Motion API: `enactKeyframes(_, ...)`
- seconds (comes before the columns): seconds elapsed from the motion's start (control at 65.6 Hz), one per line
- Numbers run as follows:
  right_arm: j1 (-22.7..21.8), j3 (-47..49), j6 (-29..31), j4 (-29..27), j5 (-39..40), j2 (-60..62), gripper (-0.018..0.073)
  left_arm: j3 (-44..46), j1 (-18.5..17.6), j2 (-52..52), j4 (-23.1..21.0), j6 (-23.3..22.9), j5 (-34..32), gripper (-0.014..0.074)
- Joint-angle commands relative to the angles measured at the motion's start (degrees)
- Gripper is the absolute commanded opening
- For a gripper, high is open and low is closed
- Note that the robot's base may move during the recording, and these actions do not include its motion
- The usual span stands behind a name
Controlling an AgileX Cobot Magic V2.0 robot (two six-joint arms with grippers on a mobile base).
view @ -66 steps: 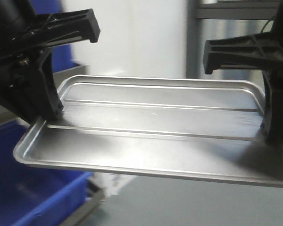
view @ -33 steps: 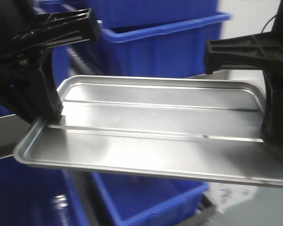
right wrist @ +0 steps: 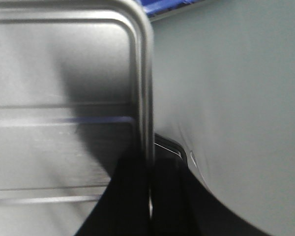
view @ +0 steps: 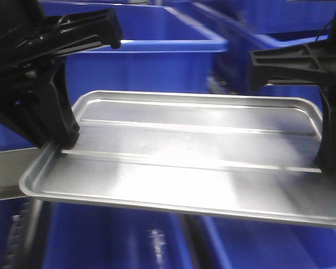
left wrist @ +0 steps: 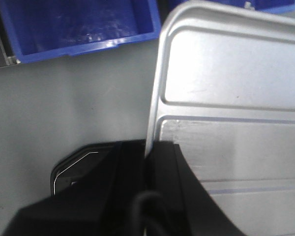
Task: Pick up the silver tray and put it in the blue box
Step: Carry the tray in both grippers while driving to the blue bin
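The tray (right wrist: pixel 64 73) fills the left side, its right rim running top to bottom into a rounded top corner. Two ridges cross its floor. At the bottom the right tool (right wrist: pixel 148 167) pinches that rim, one black finger inside the tray, one outside. Right of the tray lies grey worktop (right wrist: pixel 236 98). A blue strip (right wrist: pixel 162 6) shows past the tray's corner.

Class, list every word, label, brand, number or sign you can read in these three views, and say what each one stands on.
No readable text in any view.
The silver tray is bare metal, with no stamp or label showing.
The blue box behind it shows no print.
A pale smudge on the lower blue crate is too blurred to say whether it is writing.
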State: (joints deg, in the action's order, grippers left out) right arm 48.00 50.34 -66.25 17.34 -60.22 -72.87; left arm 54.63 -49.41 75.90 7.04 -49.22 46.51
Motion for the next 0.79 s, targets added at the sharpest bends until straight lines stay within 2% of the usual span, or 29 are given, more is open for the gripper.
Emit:
enactKeyframes(0.0, -0.36, 0.97, -0.12, 4.02, -9.55, 1.52, 0.0054, 1.46, 0.37, -1.88, 4.45, -0.90, 1.99, -0.0104)
enactKeyframes(0.777, -0.36, 0.97, -0.12, 4.02, -9.55, 1.52, 0.0054, 1.46, 0.37, -1.88, 4.45, -0.90, 1.99, -0.0104)
